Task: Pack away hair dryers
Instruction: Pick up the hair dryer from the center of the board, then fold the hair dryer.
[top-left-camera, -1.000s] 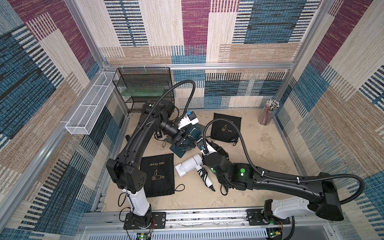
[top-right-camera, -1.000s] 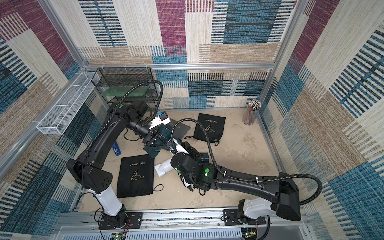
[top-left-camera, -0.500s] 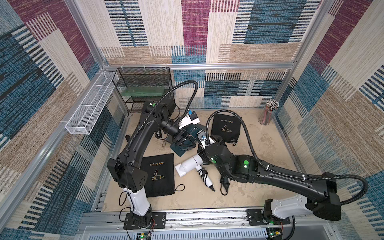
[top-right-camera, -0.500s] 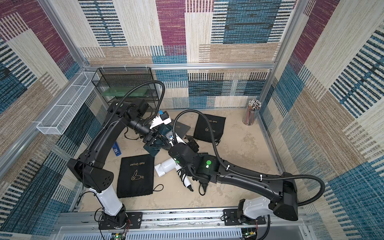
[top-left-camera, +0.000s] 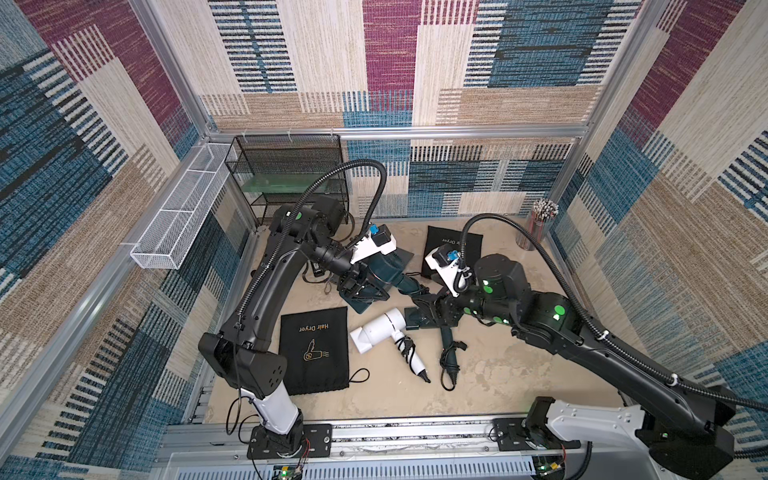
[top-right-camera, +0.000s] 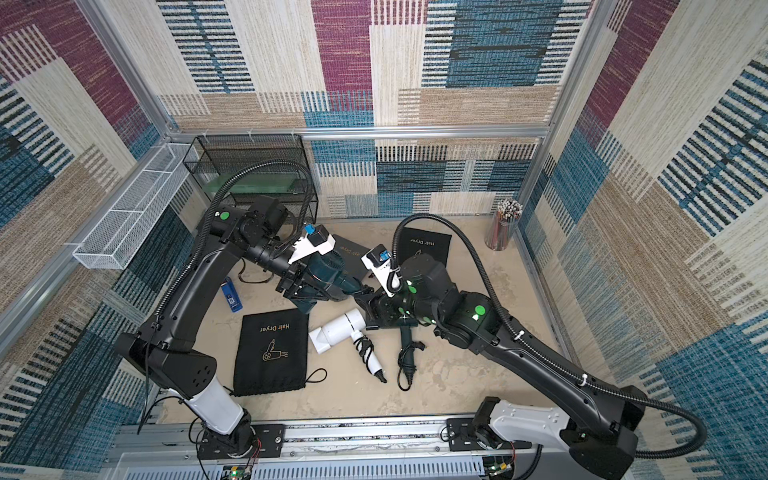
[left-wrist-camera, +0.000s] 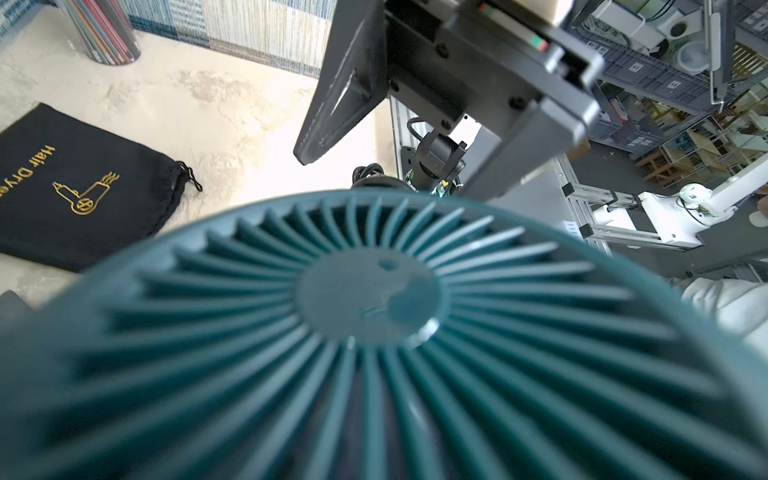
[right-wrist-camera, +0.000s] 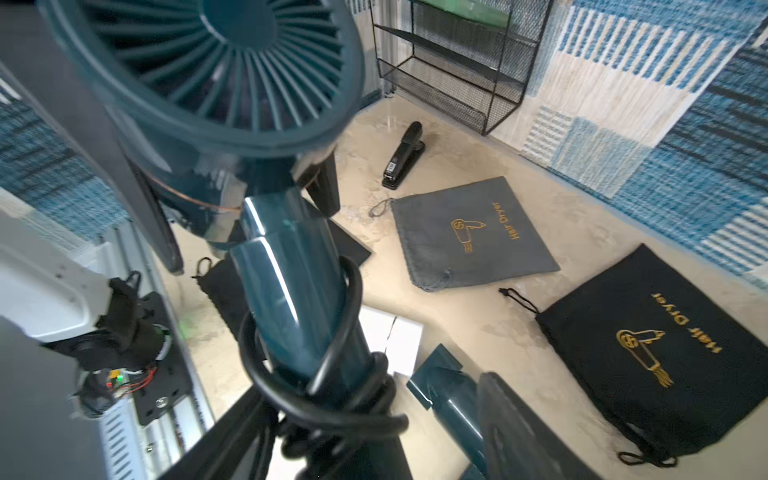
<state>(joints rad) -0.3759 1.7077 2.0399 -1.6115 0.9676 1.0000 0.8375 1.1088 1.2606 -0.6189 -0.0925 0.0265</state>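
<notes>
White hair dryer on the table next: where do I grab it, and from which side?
I'd take the white hair dryer by its barrel, from straight above, jaws across it. It lies flat, barrel bare; the handle is wound in cord. The left gripper holds a teal hair dryer by its barrel, so the width should fit.

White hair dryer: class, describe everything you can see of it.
The white hair dryer lies flat on the beige table. It looks like plastic, with a fat barrel, a boxy nozzle and a handle wrapped in bundled black cord. It sits between a black pouch and a lying teal dryer; nothing holds it.
</notes>
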